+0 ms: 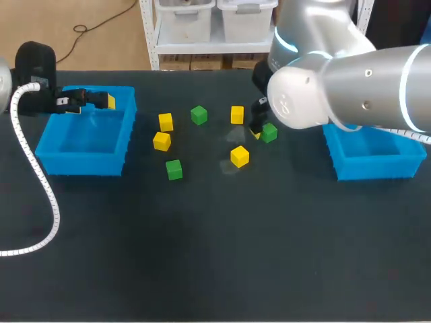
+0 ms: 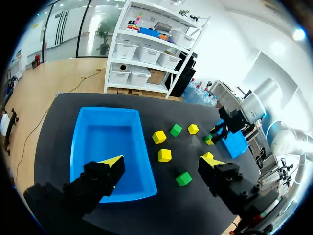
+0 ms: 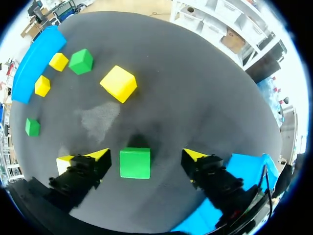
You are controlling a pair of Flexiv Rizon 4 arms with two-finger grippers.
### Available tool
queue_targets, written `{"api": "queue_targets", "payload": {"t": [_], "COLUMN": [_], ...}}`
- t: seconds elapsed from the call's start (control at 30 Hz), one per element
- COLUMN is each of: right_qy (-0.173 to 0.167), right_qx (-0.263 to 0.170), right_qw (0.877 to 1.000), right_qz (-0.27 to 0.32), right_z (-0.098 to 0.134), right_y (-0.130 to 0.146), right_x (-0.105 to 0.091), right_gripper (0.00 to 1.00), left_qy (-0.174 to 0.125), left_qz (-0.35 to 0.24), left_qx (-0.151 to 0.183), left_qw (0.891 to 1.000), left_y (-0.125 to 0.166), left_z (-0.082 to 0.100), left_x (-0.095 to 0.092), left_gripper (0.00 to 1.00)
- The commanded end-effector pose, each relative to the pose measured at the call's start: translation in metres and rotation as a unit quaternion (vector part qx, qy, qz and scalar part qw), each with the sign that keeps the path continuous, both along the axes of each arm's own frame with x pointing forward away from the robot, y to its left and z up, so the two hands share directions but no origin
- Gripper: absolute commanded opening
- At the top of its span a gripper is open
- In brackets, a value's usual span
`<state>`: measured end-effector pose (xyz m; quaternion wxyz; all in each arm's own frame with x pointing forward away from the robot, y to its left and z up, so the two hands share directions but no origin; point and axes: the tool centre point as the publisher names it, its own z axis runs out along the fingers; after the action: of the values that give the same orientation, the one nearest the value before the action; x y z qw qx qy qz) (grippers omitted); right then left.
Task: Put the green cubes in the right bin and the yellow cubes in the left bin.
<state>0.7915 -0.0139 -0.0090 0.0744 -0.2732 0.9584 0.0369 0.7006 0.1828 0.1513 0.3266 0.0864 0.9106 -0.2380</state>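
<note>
Nearest the robot on the black table, left of centre, a small green cube lies alone. A little farther and to its right sits a yellow cube; in the right wrist view only a corner of it shows, tucked behind one finger.

Farther again, the right gripper stands released. Its fingers are spread and a second green cube rests on the table between the yellow tips, with a gap on either side. From above, the bulky silver right arm hides most of this gripper and the far left corner of the right blue plastic bin, so the bin's inside is only partly seen.

Over on the left, a near yellow cube and a farther yellow cube sit close together, just right of the left blue plastic bin.

Farthest out on the table lie a third green cube and, to its right, a last yellow cube.

The left gripper hangs over the left bin's far edge, fingers wide apart and holding nothing. Its arm is cut off at the view's side, and a white ribbed cable trails from it.
</note>
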Motion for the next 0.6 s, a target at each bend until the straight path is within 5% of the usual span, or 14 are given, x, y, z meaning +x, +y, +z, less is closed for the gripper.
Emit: {"api": "queue_targets", "payload": {"t": [0.03,0.07,0.37,0.6], "right_qy": [-0.002,0.000,0.002,-0.080], "right_qx": [-0.004,-0.005,0.004,0.019], "right_qw": [1.000,1.000,1.000,0.996], "right_qz": [-0.005,-0.007,-0.018,-0.031], "right_z": [-0.002,-0.003,0.000,0.062], "right_y": [-0.002,-0.004,-0.017,-0.035], "right_x": [-0.003,-0.005,-0.015,-0.021], "right_gripper": [0.17,0.01,0.00,0.00], "left_qy": [-0.003,-0.003,-0.003,-0.003], "left_qz": [-0.003,-0.003,-0.003,-0.003], "left_qx": [-0.004,-0.004,-0.004,-0.004], "left_qw": [1.000,1.000,1.000,1.000], "left_y": [0.002,0.002,0.002,0.002], "left_z": [-0.001,-0.001,-0.001,-0.001], "left_x": [-0.001,-0.001,-0.001,-0.001], "left_gripper": [1.00,1.00,1.00,1.00]}}
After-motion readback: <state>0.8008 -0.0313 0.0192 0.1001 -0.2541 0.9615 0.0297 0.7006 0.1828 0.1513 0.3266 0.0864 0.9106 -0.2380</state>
